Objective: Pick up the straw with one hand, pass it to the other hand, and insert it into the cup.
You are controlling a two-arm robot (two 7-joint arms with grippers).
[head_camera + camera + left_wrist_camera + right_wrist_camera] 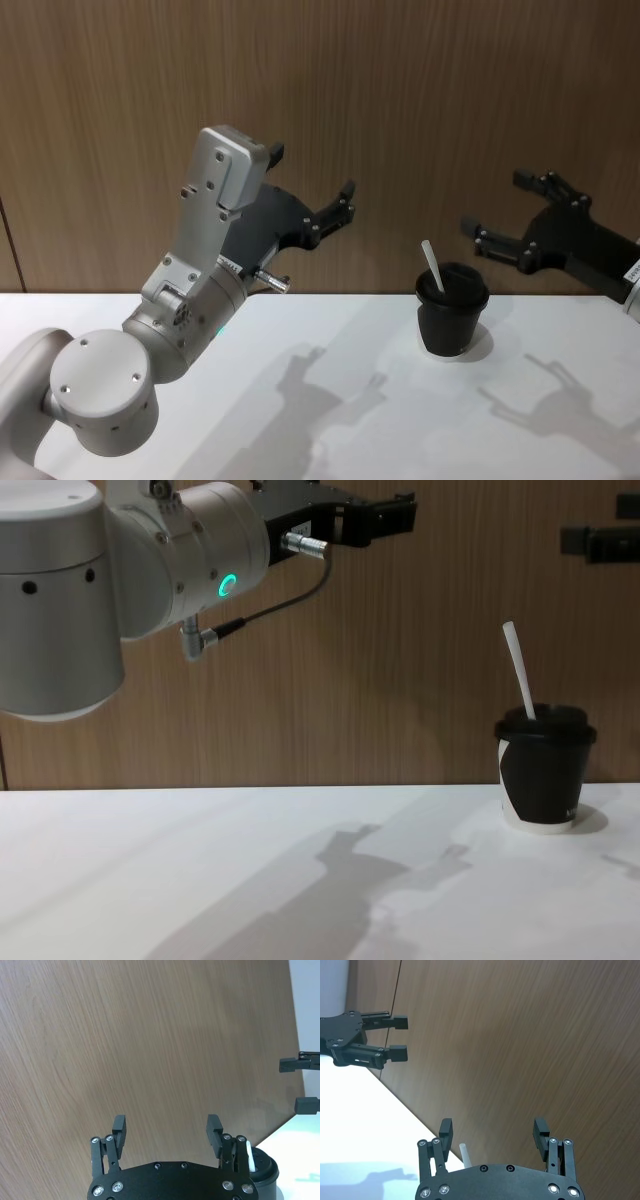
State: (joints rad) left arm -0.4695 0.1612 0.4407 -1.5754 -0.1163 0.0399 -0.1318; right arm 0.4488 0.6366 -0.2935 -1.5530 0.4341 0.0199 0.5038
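The black cup (452, 312) with its lid stands on the white table (330, 400), right of centre. The white straw (432, 266) sticks up out of the lid, leaning slightly left. My left gripper (311, 176), on the silver wrist with the green ring, hovers open and empty above the table, left of the cup. Right of the cup and above it, my right gripper (497, 202) is also open and empty. From the chest, the cup (545, 780) and straw (518, 680) show side-on. Both wrist views catch the straw (249, 1155) (465, 1154) just past the open fingers.
A brown wood-grain wall (400, 90) runs close behind the table's far edge. Shadows of both arms fall on the tabletop in front of the cup. The left arm's large grey elbow joint (100, 395) sits low at the near left.
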